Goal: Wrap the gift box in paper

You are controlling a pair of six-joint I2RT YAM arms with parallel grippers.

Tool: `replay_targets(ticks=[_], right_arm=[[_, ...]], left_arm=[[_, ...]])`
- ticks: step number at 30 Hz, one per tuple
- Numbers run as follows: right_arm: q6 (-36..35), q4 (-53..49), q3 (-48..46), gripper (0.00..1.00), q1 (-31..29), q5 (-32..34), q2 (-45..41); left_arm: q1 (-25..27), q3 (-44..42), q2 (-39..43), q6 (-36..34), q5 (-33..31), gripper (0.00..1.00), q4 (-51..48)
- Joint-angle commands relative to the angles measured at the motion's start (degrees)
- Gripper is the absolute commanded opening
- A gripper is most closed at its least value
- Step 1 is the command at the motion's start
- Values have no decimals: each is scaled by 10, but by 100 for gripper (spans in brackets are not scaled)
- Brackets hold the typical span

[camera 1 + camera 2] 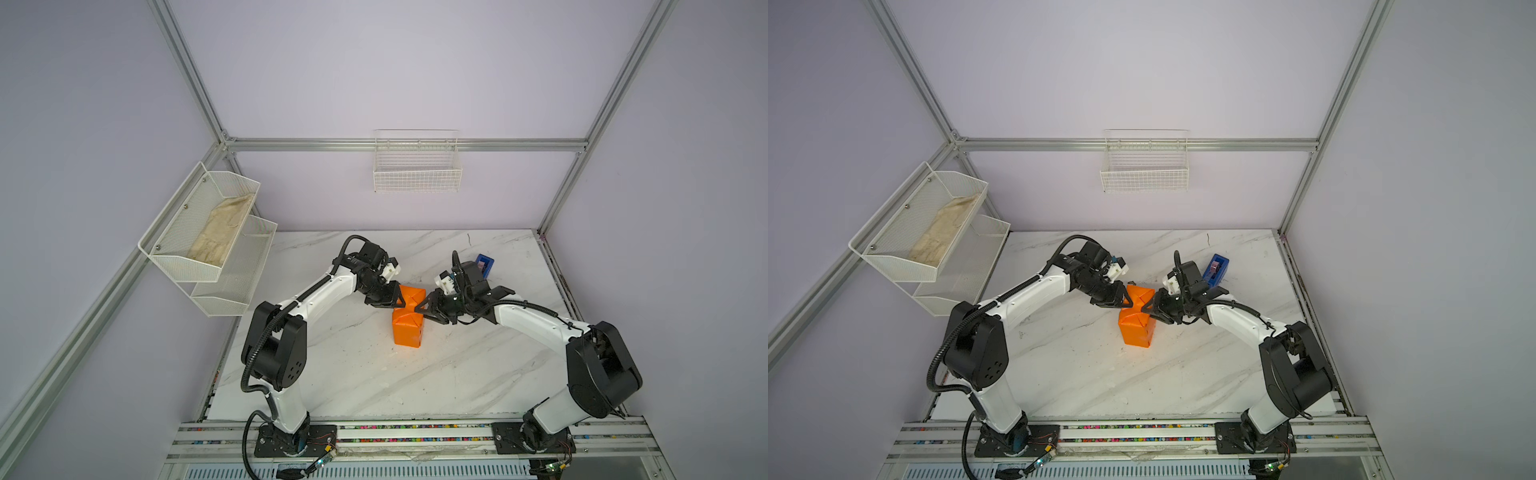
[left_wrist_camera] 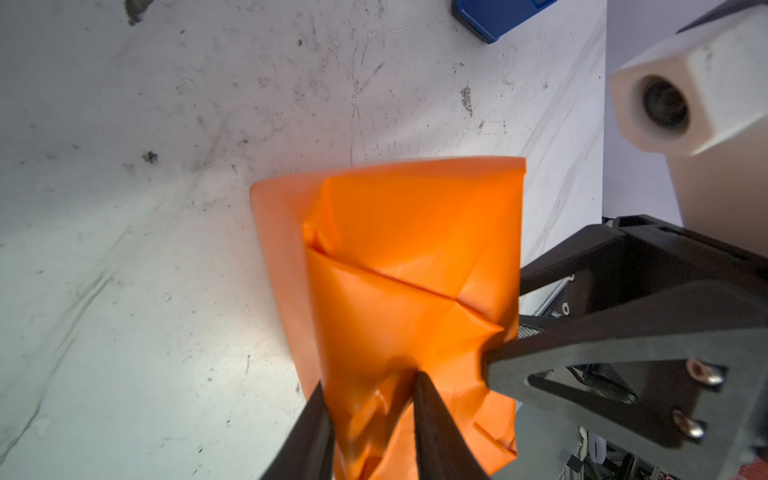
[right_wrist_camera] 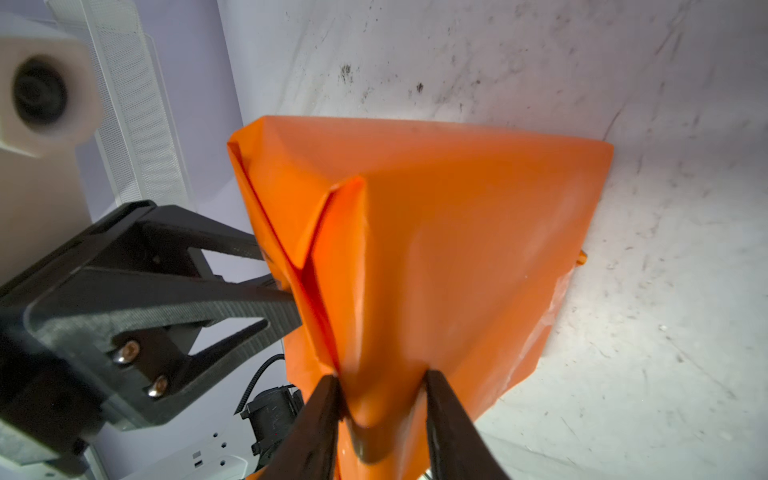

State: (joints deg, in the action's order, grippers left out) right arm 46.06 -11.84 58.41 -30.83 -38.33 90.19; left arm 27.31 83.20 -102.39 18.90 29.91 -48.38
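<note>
Both top views: left gripper [image 1: 399, 300] and right gripper [image 1: 417, 309] each clamped on the paper [image 1: 408, 330], frame centre; flaps needed symmetric squeeze, tight creases.

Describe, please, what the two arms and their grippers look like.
The left arm and right arm have white links with bulky black joints; a black corrugated cable runs along each. The left gripper and right gripper have black triangular open-frame fingers with screws, beside white camera housings.
</note>
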Motion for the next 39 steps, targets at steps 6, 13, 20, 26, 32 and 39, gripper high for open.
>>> replay_targets(ticks=[6, 13, 20, 26, 32, 39], right_arm=[[-57, -87, 41, 45, 62, 68, -49], [-157, -77, 33, 43, 232, 71, -57], [-188, 8, 41, 42, 380, -78, 56], [-123, 138, 19, 39, 399, -161, 125], [-60, 251, 7, 36, 396, -209, 175], [-36, 285, 26, 28, 372, -216, 235]], left_arm=[[13, -34, -14, -18, 2, 30, -24], [13, -37, -12, -19, -1, 31, -25], [13, -38, -10, -18, 11, 32, -21], [13, -43, 1, 4, -2, 30, -14], [13, -49, -2, 18, -11, 30, -14], [13, -52, 0, 20, -16, 30, -15]])
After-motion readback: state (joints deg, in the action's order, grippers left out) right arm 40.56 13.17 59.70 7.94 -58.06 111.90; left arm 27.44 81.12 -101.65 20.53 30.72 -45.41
